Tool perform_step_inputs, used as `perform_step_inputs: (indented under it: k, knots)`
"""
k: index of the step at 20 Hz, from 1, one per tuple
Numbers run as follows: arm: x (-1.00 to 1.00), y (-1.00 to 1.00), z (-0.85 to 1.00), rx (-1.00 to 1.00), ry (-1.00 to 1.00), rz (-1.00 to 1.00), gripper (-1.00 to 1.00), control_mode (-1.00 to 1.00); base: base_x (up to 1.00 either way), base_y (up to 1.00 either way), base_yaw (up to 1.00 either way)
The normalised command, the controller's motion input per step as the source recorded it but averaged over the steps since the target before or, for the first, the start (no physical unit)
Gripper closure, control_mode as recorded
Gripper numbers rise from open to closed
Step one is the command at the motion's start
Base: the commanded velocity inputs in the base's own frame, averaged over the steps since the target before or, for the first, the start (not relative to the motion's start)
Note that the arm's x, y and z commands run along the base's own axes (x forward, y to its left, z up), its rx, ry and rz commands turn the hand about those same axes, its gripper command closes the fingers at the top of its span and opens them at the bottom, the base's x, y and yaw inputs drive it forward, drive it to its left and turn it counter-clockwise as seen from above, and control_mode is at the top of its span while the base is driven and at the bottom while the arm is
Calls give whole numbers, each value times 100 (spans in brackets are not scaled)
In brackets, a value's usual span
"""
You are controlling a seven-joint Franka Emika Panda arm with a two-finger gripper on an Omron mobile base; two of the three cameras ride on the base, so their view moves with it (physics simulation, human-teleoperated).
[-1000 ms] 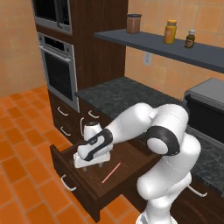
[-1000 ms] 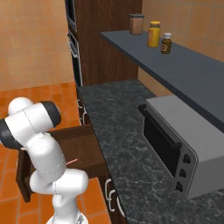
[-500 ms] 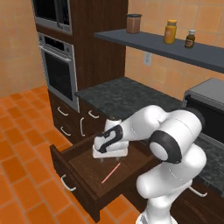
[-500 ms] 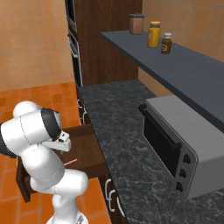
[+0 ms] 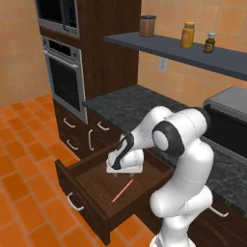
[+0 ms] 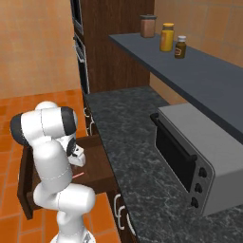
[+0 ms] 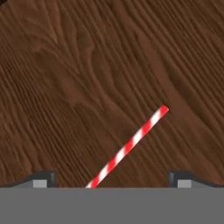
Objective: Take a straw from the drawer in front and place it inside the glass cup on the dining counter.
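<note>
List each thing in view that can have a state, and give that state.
drawer: pulled open.
straw: lying flat on the drawer floor, not gripped.
gripper: open, pointing down inside the drawer, above the straw.
toaster oven: door closed.
wall oven: door closed.
jars on the shelf: upright, lids on.

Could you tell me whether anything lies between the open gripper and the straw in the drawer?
Nothing: in the hand view only bare drawer floor separates the gripper from the straw.

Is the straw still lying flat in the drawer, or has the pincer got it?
Lying flat, not gripped. The straw rests on the drawer floor; the pincer is open above it.
</note>
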Motion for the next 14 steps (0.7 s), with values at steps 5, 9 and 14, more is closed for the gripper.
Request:
perform_step_inputs:
  k: [5,9,14]
  knots:
    - [0,-19,-21,-6,0,-15,-100,-100,0,0,0]
    - [0,-30,-20,0,0,-13,-100,-100,0,0,0]
    - [-6,-7,-29,0,0,-9,-100,-100,0,0,0]
